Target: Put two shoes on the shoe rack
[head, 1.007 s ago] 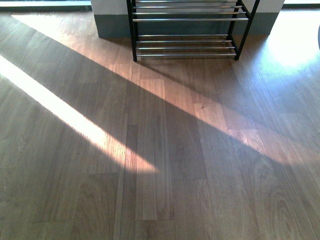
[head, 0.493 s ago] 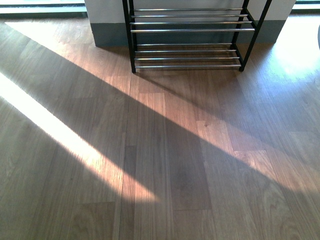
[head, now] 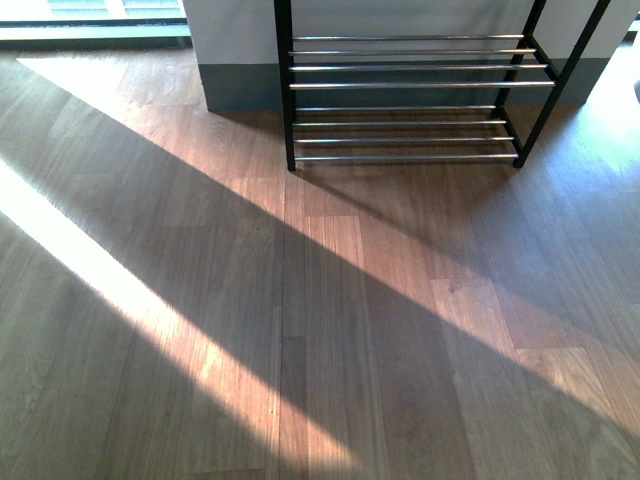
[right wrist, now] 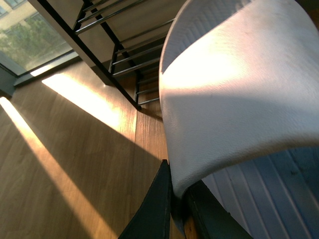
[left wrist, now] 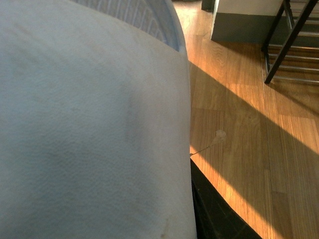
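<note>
A wooden floor with bands of sunlight runs to a wall, where the shoe rack stands. The right gripper has its jaws clamped on the edge of a pale blue slide, held above the floor. A second slide fills the left wrist view; one dark finger of the left gripper shows beside it, and I cannot tell how these jaws stand.

Low warm sunlight striping the floor, broad diagonal shadows, mild glare far right, frames sharp
</note>
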You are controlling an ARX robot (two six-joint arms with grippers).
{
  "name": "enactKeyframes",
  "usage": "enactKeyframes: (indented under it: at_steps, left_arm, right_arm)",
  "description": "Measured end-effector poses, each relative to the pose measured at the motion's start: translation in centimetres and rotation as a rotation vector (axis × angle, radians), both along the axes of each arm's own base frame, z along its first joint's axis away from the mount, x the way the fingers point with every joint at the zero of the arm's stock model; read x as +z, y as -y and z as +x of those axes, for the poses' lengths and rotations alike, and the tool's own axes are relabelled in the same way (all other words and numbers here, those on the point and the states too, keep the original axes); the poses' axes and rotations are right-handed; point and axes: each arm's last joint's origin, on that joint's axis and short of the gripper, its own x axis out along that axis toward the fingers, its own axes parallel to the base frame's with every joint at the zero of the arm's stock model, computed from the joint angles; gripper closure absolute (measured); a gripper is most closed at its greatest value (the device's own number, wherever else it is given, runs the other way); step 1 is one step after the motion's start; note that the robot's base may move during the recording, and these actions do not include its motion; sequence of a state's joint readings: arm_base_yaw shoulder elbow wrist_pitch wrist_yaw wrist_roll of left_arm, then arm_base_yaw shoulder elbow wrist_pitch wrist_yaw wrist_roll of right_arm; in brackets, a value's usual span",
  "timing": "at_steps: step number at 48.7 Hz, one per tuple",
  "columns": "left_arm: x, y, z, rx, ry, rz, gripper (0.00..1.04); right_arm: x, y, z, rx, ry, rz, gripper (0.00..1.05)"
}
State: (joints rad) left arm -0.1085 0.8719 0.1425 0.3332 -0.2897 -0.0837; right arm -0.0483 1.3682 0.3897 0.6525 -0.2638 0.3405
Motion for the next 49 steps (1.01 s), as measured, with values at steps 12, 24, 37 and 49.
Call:
enactKeyframes:
  at_steps: [12,24,37,49]
  left_arm:
    - [0.01,0.00,0.00,-0.001,0.000,0.000,1.03]
    - [0.01,0.00,0.00,-0.001,0.000,0.000,1.03]
    - [0.01,-0.01,0.00,0.000,0.000,0.000,1.03]
    - [-0.04,0.00,-0.03,-0.001,-0.001,-0.001,1.03]
  right_arm:
    - [-0.07,0.02,0.00,-0.003,-0.003,-0.001,1.03]
    - [-0.06,0.02,0.00,-0.002,-0.003,-0.001,1.03]
    - [-0.10,0.00,0.01,-0.001,-0.004,-0.001,1.03]
    - [-0.14,0.01,-0.02,-0.003,-0.006,0.000,1.03]
